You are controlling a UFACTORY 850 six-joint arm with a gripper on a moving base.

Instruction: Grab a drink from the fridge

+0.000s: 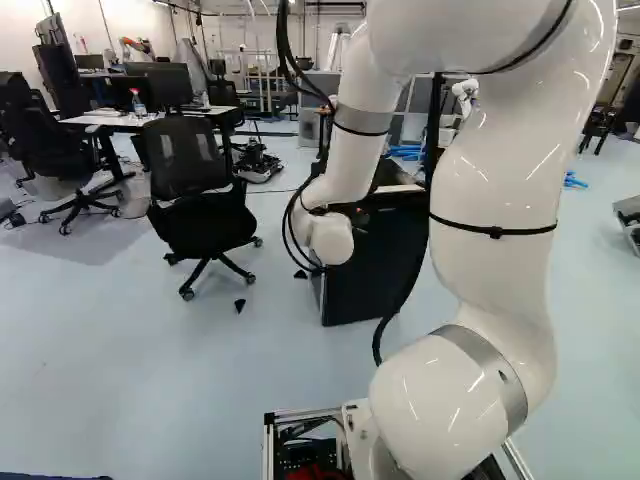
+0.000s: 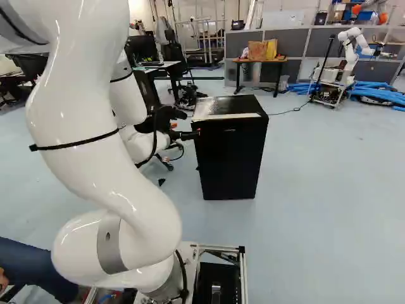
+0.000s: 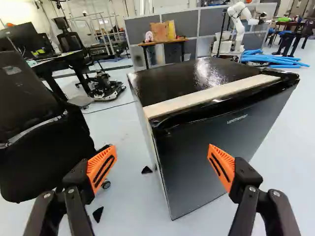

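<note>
1. The white arm [image 1: 495,180] is reaching forward, and its gripper [image 2: 186,134] is hovering beside the black fridge [image 2: 231,155], near its upper part
2. In the wrist view the gripper's [image 3: 162,161] fingers are standing spread wide, their orange pads [image 3: 102,169] facing each other
3. The fridge is standing upright on the floor [image 2: 316,209] ahead of the gripper, its door [image 3: 211,157] sitting closed, one side edge showing between the fingers and the door stretching past behind one of them
4. A pale strip [image 3: 211,98] is running along the fridge's top by the door
5. A black office chair [image 1: 190,180] is standing near the fridge
6. Beyond the fridge, bags [image 2: 258,50] are resting on a small table [image 2: 278,61], and another robot [image 2: 350,50] is standing near blue tubes [image 2: 380,92]
</note>
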